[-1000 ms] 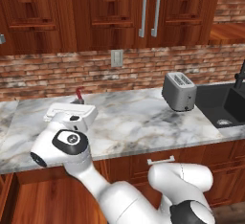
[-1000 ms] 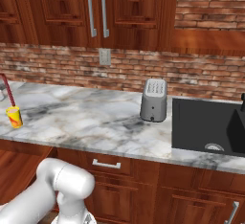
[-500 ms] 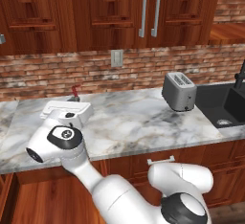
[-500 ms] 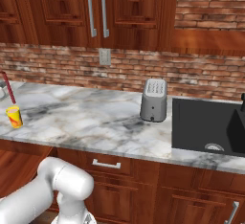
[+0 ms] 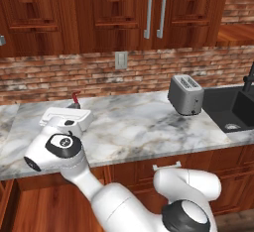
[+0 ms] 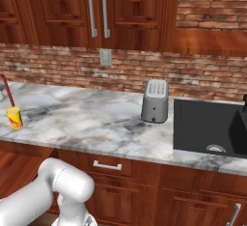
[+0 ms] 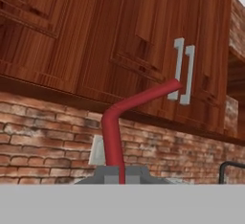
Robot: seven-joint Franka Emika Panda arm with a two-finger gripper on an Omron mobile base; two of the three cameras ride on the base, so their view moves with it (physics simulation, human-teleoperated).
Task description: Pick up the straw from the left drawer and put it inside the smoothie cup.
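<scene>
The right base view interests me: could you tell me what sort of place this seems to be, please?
A rendered home kitchen, most likely: a marble counter carries a toaster beside a dark sink, with wooden wall cabinets over a brick backsplash.

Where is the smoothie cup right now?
In the right base view the smoothie cup stands at the counter's far left, near its front edge.

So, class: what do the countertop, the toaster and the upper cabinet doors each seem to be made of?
Countertop: polished marble or a marble-look slab, judging by grey veins on white. Toaster: probably brushed metal, being plain silver-grey with a dull sheen. Upper cabinet doors: reddish-brown varnished wood with visible grain, their bar handles silvery, likely metal.
</scene>
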